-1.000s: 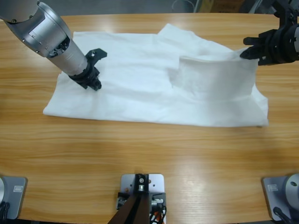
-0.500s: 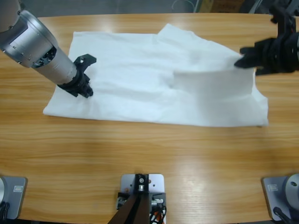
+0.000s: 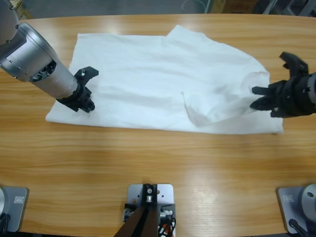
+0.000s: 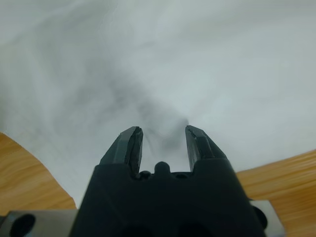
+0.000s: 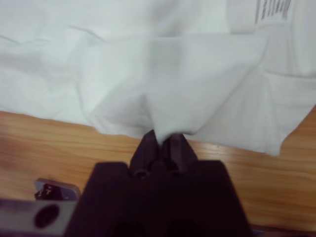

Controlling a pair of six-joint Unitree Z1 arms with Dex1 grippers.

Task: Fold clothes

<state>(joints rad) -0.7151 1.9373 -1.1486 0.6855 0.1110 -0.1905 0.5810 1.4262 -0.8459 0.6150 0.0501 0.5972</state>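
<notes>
right gripper (image 3: 255,98) is pinching the white t-shirt (image 3: 158,79) tight at its right side, jaws squeezed together on a fold. left gripper (image 3: 85,89) is sitting on the shirt's left end, jaws a little apart, holding nothing. shirt is lying long-ways, left to right, across the wooden table (image 3: 158,163).

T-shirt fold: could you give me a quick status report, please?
Left gripper open, fingers down on the T-shirt near its corner. Right gripper shut on a pinched flap of the shirt's edge. Shirt mostly flat on the table. Nothing in the way.
</notes>
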